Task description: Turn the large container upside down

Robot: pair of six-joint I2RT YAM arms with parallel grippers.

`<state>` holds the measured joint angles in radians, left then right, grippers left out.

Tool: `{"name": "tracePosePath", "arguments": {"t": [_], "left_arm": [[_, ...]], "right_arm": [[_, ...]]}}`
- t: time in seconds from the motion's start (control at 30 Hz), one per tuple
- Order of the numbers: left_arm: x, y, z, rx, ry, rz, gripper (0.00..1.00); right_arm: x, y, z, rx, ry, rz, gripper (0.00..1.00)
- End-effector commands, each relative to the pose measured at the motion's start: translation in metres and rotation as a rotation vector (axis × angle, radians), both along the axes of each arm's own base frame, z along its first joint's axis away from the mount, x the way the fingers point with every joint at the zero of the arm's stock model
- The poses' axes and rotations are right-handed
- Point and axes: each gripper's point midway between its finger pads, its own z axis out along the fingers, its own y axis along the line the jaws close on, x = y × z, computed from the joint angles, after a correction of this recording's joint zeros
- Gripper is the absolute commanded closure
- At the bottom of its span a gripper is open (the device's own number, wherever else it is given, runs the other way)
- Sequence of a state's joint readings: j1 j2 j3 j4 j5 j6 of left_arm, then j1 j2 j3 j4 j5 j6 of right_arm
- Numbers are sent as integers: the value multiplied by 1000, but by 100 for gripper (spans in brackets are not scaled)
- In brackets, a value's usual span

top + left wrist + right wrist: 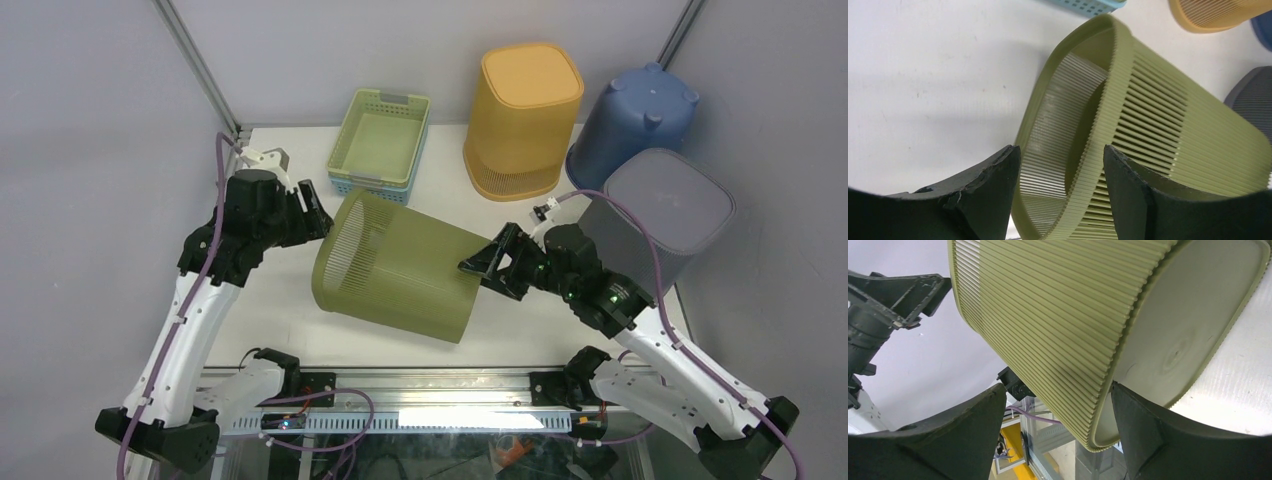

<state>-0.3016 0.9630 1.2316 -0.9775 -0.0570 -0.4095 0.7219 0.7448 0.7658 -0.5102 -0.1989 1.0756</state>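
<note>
Straddling the mouth rim with my left gripper (1060, 148), jaws apart, not visibly pinching. Olive bin (400, 270) lies on its side on the table (270, 310), mouth left, base right, empty. Right gripper (1058, 389) is wide over its base edge, no clamp either. My read: thin slatted plastic, so light, flexy and slick. Take the rim and base lip, not the slats. Behind the bin: empty green basket (352, 135) stacked in a blue basket (350, 187), then orange bin (525, 110), blue bin (640, 110), grey bin (660, 210), all inverted.

Both arms angled inward, left gripper (321, 211) jaws apart, right gripper (481, 256) jaws apart
</note>
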Motion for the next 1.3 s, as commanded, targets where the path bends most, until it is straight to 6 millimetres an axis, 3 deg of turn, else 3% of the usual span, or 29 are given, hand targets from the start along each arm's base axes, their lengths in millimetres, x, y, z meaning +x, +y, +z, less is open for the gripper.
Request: {"name": "tracePosePath", "arguments": {"t": [0.0, 0.17, 0.37, 0.6, 0.83, 0.97, 1.17, 1.27], "left_arm": [[1, 7, -10, 38, 17, 25, 37], [2, 4, -22, 38, 48, 9, 37], [2, 1, -36, 39, 79, -4, 37], [2, -2, -40, 29, 84, -15, 38], [1, -5, -44, 22, 94, -30, 39], [1, -5, -44, 21, 91, -32, 40], [1, -4, -32, 26, 49, -37, 40], [4, -1, -21, 37, 4, -33, 42]], "right_arm": [[3, 12, 26, 92, -61, 27, 20], [3, 14, 38, 111, -86, 32, 20], [1, 17, 68, 169, -148, 54, 20], [2, 24, 101, 212, -216, 77, 20], [-1, 35, 122, 239, -260, 120, 21], [4, 28, 105, 162, -238, 74, 21], [7, -9, 50, 24, -132, -97, 21], [3, -15, 30, 10, -90, -115, 21]]}}
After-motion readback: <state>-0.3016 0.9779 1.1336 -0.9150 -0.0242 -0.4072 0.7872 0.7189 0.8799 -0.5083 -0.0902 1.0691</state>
